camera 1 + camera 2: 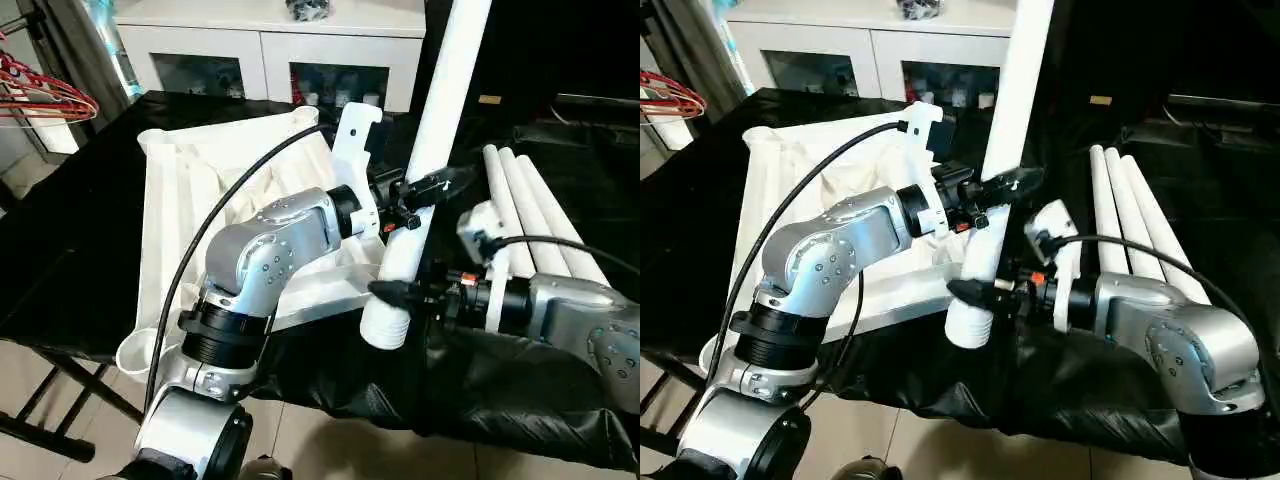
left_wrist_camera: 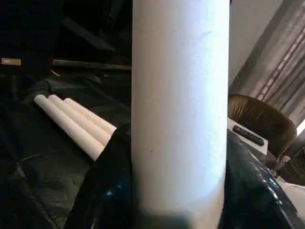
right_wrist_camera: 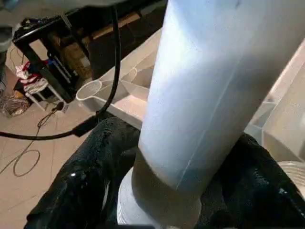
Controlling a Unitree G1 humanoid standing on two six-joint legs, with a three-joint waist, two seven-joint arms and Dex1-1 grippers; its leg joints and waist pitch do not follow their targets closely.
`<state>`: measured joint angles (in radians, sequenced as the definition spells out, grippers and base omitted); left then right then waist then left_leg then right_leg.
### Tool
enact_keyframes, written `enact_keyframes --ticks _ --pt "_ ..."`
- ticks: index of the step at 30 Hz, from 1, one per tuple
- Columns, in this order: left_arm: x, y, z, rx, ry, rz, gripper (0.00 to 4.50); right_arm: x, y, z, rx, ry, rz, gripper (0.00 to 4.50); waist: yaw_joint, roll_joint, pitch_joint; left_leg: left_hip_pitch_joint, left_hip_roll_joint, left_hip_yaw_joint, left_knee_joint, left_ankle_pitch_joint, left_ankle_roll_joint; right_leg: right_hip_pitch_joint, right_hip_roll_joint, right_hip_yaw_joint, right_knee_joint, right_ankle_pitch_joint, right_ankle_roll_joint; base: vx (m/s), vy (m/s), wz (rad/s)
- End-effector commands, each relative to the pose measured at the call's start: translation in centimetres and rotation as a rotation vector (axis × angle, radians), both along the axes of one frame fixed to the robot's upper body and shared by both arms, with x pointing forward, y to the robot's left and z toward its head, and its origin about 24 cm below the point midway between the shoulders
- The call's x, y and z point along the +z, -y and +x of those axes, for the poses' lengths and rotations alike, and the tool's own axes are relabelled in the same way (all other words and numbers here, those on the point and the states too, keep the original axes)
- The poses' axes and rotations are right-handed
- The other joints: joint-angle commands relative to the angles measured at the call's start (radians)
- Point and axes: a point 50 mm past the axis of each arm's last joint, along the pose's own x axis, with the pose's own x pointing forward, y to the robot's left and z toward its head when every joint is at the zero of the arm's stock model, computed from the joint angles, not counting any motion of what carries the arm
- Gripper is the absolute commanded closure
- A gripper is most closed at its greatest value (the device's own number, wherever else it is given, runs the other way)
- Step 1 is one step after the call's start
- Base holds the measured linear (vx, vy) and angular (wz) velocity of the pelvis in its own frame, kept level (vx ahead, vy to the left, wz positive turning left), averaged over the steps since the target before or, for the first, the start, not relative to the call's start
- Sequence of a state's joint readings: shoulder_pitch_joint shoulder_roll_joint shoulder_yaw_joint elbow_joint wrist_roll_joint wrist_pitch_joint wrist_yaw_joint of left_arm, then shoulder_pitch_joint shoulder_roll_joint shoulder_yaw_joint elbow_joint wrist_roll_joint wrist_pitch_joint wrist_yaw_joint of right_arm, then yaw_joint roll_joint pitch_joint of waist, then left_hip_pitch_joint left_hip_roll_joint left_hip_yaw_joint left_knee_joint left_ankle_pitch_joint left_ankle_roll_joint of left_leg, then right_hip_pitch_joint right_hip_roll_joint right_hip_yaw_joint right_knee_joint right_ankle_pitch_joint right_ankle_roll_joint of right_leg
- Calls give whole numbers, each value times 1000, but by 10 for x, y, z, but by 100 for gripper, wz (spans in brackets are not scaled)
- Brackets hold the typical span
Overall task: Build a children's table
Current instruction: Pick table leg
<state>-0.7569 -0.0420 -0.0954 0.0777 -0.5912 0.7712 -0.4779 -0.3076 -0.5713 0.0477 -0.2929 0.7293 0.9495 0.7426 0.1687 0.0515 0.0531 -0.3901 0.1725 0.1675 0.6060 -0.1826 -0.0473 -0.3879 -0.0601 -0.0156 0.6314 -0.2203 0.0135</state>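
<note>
Leg (image 1: 432,130) standing nearly upright at the tabletop's (image 1: 190,190) near corner, my left end effector (image 1: 425,188) grasping it mid-shaft, right end effector (image 1: 400,292) grasping near its ribbed end.

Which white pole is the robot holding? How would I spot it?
Find the black-covered table with the upside-down white tabletop on it. At its near edge, one white leg stands almost upright between the left gripper and the right gripper. The other three legs lie flat, side by side.

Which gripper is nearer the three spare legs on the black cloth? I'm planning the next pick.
Right. The right gripper grips the upright leg low, beside the spare legs; the left gripper grips higher, tabletop side.
</note>
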Motion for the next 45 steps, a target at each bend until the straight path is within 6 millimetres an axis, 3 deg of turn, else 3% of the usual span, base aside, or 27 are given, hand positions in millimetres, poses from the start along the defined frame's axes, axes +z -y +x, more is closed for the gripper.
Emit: enact_keyframes --ticks 1,10,21,31,33,36,37,45 --pt "8 2 0 -9 34 0 268 -2 -6 -3 47 -14 9 150 2 -26 -73 11 40 -16 -53 -35 33 50 -69 30 -67 -12 -210 0 0 0" --pt "9 2 0 -29 33 -3 269 -3 -8 1 42 -16 17 150 2 -25 -73 11 41 -16 -52 -40 35 50 -69 30 -67 -7 -218 0 0 0" --pt "12 4 -4 -63 41 -16 269 -6 -10 3 39 -26 22 251 2 -24 -73 11 40 -16 -52 -42 35 50 -69 30 -66 -6 -220 0 0 0" --pt "13 3 -3 -65 38 -30 269 -10 -11 2 46 -39 25 259 2 -26 -73 11 40 -16 -52 -38 38 51 -70 30 -66 2 -221 0 0 0" --pt "13 3 -3 -66 39 -30 269 -10 -11 2 41 -38 33 203 2 -25 -73 11 41 -16 -52 -39 38 50 -70 30 -66 -2 -221 0 0 0" --pt "13 3 -3 -68 42 -28 269 -9 -12 4 27 -24 39 184 1 -24 -74 11 41 -16 -52 -40 39 50 -70 30 -66 -1 -224 0 0 0" --pt "13 3 -3 -68 42 -28 269 -9 -12 4 27 -24 39 159 1 -24 -74 11 41 -16 -52 -39 39 49 -70 30 -66 0 -224 0 0 0" --pt "12 4 -4 -76 42 -28 269 -9 -12 4 22 -19 39 148 1 -24 -74 11 41 -16 -53 -42 34 50 -69 30 -65 4 -221 0 0 0"
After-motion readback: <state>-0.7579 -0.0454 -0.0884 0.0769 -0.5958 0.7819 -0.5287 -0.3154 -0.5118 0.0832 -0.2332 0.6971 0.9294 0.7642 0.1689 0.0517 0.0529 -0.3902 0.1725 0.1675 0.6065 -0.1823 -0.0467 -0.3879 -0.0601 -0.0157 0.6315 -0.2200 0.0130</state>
